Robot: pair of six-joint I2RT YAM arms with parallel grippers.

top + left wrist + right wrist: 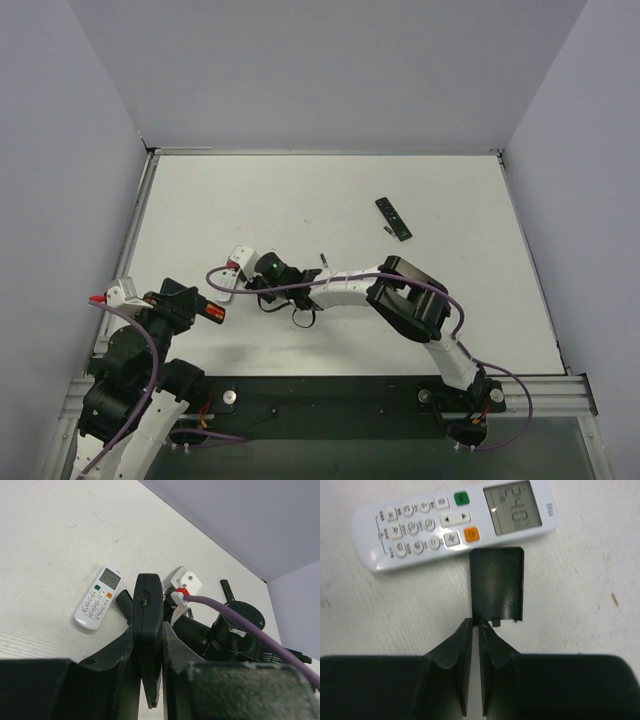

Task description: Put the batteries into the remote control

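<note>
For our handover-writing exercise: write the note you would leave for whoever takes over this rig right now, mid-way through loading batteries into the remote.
Left gripper: shut on a black remote-shaped piece, held upright.
Right gripper: closed on the near edge of the black cover, by the look of it.
White remote: face up on the table, display lit, just beyond the cover.
Slim black remote: far right, with a tiny dark item beside it, possibly a battery.
Done: the cover seems off.
Left: batteries seen loaded; fit the cover.
</note>
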